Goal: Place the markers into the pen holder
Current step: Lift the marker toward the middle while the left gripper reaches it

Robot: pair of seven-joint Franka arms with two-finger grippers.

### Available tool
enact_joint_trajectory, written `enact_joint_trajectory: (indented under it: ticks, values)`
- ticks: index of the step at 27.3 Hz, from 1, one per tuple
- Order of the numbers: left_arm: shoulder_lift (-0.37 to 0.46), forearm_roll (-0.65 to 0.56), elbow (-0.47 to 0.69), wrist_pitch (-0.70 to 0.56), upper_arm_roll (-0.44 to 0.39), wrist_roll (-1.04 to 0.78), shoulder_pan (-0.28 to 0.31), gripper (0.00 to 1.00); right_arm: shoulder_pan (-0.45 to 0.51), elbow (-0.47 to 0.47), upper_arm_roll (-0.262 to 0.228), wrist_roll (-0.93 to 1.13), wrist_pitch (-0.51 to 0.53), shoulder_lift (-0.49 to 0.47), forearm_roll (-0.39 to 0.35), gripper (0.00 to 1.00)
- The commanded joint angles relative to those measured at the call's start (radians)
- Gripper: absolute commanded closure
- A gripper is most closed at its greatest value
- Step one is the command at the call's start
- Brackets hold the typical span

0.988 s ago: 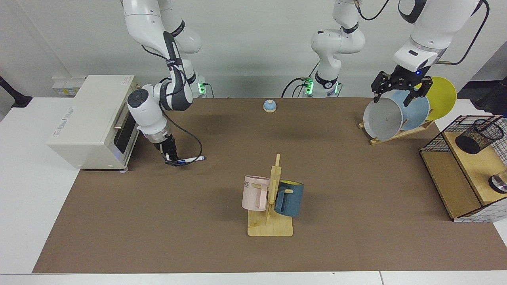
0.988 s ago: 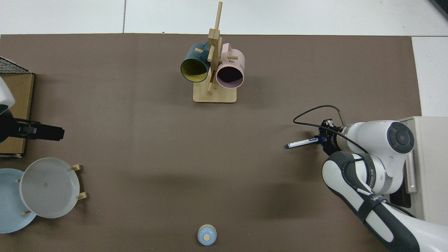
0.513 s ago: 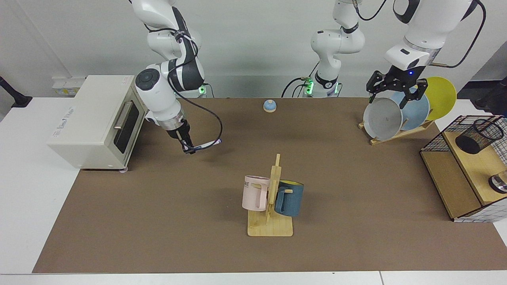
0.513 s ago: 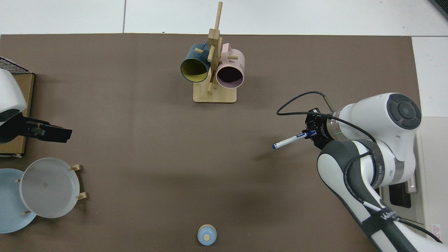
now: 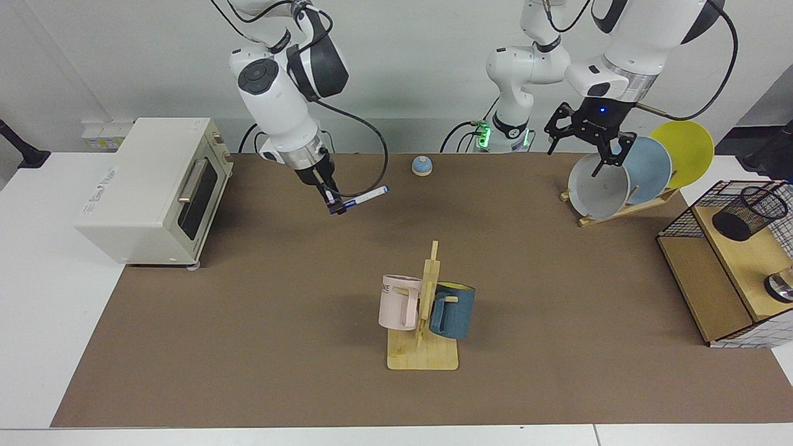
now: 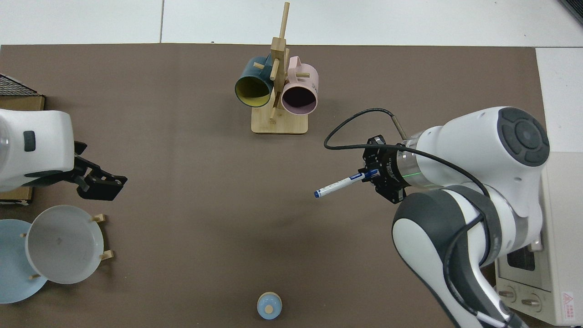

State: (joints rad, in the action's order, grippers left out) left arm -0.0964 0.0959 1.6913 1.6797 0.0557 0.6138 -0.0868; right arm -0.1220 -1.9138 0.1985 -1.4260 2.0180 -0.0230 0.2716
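I see the right gripper [image 5: 333, 204] clamped on one end of the marker [image 5: 364, 198], carried in the air above the brown mat [image 5: 248, 347], well apart from the pen holder [image 5: 748, 214]. The marker points roughly level, free end toward table centre; same in top view [image 6: 340, 184]. Pen holder stands on the wooden top of the wire-grid shelf [image 5: 712, 291]; nothing visible inside through the mesh. Left gripper [image 5: 585, 145] hovers above the plate rack [image 5: 619, 210], fingers spread wide, holding nothing. Rack holds grey, blue and yellow plates. Pink mug [image 5: 399, 302] and blue mug [image 5: 453, 311] hang on the mug tree.
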Motion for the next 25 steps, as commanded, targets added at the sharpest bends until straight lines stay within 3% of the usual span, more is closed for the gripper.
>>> enact_joint_trajectory:
  ticks: [1,6,13,25]
  values:
    - [-0.002,0.039,0.002,0.032,0.019,0.135,-0.019,0.0,-0.059,0.03,-0.002,-0.086,-0.027,0.021,0.043,1.0]
    - [-0.002,0.045,0.005,0.052,0.038,0.158,-0.048,0.0,-0.119,0.051,-0.002,-0.146,-0.024,0.018,0.046,1.0]
    - [-0.014,0.047,0.019,0.034,0.038,0.432,-0.105,0.0,-0.146,0.09,-0.002,-0.232,-0.005,0.002,0.048,1.0]
    - [-0.034,0.057,0.08,0.044,0.049,0.503,-0.212,0.0,-0.191,0.119,-0.002,-0.355,0.014,-0.032,0.038,1.0]
